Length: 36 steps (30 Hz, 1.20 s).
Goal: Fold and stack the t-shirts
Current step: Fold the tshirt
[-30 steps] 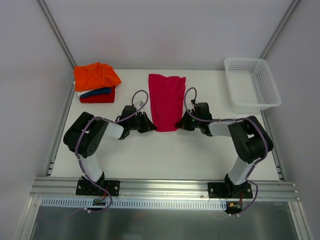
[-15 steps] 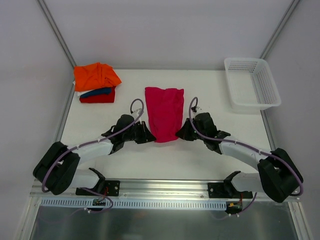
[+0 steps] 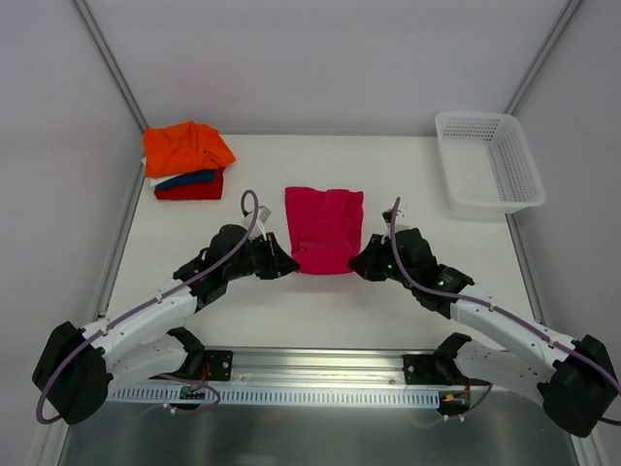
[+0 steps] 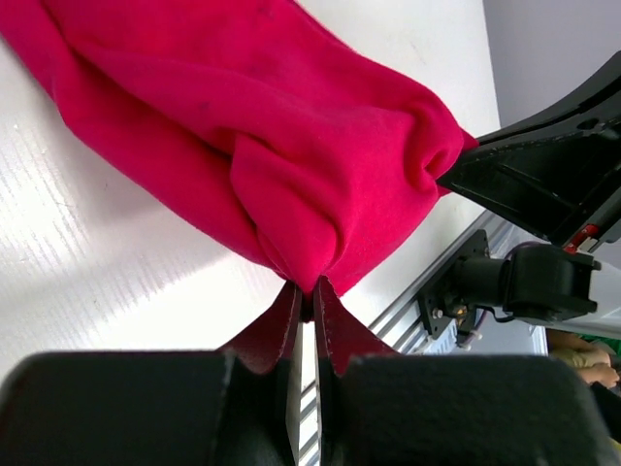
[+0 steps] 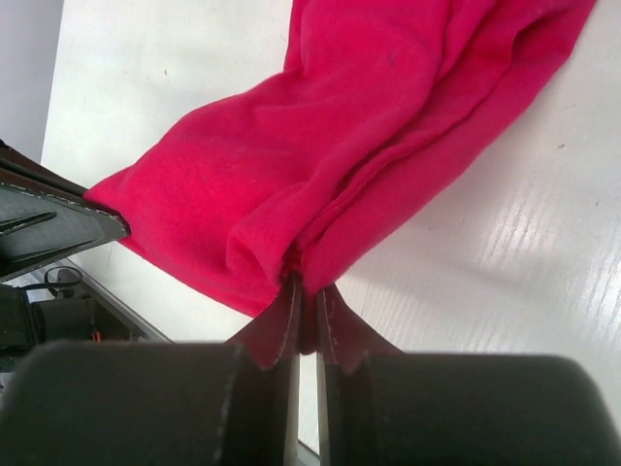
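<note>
Magenta t-shirt [image 3: 325,225] pinched by both near corners, left gripper [image 3: 288,266] clamped at 7 o'clock, right gripper [image 3: 356,265] at 5; long axis 12–6; folded stack [image 3: 189,165] at 10 o'clock.

No legible text, labels, brands or numbers in any of the three views.
</note>
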Available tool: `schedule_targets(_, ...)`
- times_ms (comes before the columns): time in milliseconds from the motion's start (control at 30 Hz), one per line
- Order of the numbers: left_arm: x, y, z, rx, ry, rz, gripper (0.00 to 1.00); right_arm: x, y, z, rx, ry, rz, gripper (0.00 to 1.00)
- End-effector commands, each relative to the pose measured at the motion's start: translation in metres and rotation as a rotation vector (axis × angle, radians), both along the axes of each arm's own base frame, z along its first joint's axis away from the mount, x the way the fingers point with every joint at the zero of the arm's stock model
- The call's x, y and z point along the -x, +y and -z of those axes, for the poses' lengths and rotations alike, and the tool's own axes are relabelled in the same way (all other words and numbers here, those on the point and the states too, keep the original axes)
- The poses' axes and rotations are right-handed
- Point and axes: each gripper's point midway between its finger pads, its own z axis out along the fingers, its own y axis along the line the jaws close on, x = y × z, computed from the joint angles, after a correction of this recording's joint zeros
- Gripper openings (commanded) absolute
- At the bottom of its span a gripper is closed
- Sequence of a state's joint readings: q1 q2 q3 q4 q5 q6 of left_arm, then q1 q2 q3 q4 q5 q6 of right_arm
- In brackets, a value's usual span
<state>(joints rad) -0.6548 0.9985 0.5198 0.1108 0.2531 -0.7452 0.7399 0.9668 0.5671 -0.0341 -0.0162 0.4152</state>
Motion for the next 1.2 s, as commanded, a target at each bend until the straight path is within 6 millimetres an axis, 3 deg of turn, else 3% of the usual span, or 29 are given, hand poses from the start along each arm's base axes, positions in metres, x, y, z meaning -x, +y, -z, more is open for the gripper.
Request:
schedule_targets(0, -0.007, 0.007, -0.021, -0.017, -0.046, -0.047, 0.0, -0.011, -0.018, -0.022, 0.06, -0.069, 0.072, 0.0)
schedule_targets(267, -0.022, 0.0, -0.052, -0.012, -0.116, -0.044, 0.0, -0.025, -0.013, -0.056, 0.07, -0.145, 0.066, 0.0)
schedule_targets(500, -0.042, -0.011, -0.073, -0.035, -0.172, -0.034, 0.0, -0.046, -0.001, -0.067, 0.115, -0.174, 0.053, 0.0)
schedule_targets(767, -0.07, -0.02, -0.075, -0.087, -0.193, -0.037, 0.0, -0.073, 0.005, -0.068, 0.188, -0.202, 0.074, 0.0)
schedule_targets(967, -0.09, -0.013, -0.074, -0.113, -0.203, -0.067, 0.0, -0.095, -0.008, -0.073, 0.227, -0.231, 0.136, 0.0)
schedule_targets(1167, -0.108, -0.005, -0.07, -0.136, -0.202, -0.092, 0.0, -0.119, -0.021, -0.065, 0.258, -0.213, 0.18, 0.0)
